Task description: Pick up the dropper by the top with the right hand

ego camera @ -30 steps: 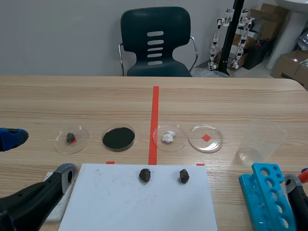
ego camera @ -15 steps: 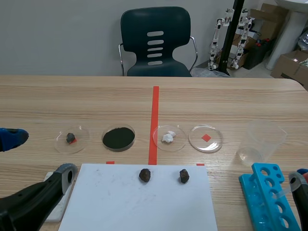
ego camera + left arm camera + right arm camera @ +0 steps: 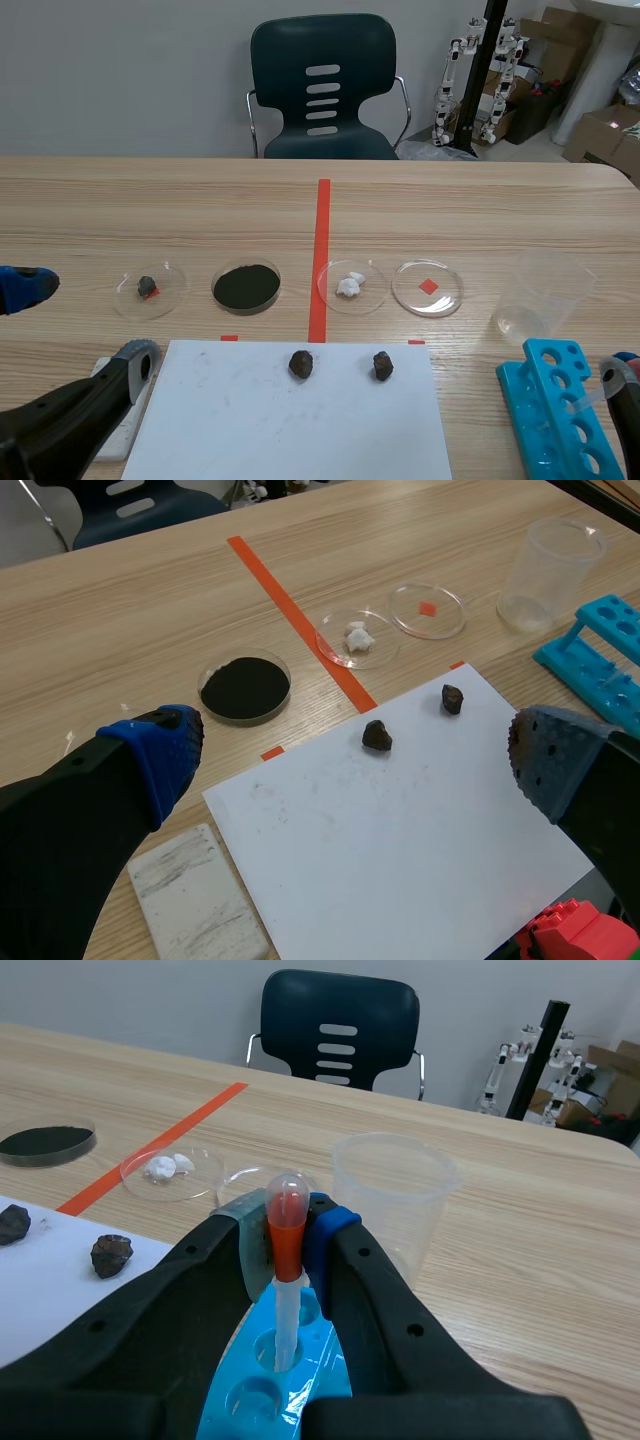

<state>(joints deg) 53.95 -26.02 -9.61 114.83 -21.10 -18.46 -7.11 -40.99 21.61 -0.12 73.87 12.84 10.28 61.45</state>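
The dropper has an orange-red bulb and a clear stem. It stands upright in a hole of the blue tube rack. My right gripper is shut on its bulb, one pad on each side. In the scene view the right gripper is at the table's near right corner, beside the rack, with only a bit of the dropper's pale stem and red bulb showing. My left gripper hangs open at the left side of the white sheet, holding nothing.
A clear plastic beaker stands just beyond the rack. Several petri dishes lie in a row across the table's middle. Two dark rocks rest on the white sheet. A white tile lies near the left arm.
The right gripper's fingers have come together on the dropper's bulb, whose red top still shows a little in the scene view. The left arm has kept still.
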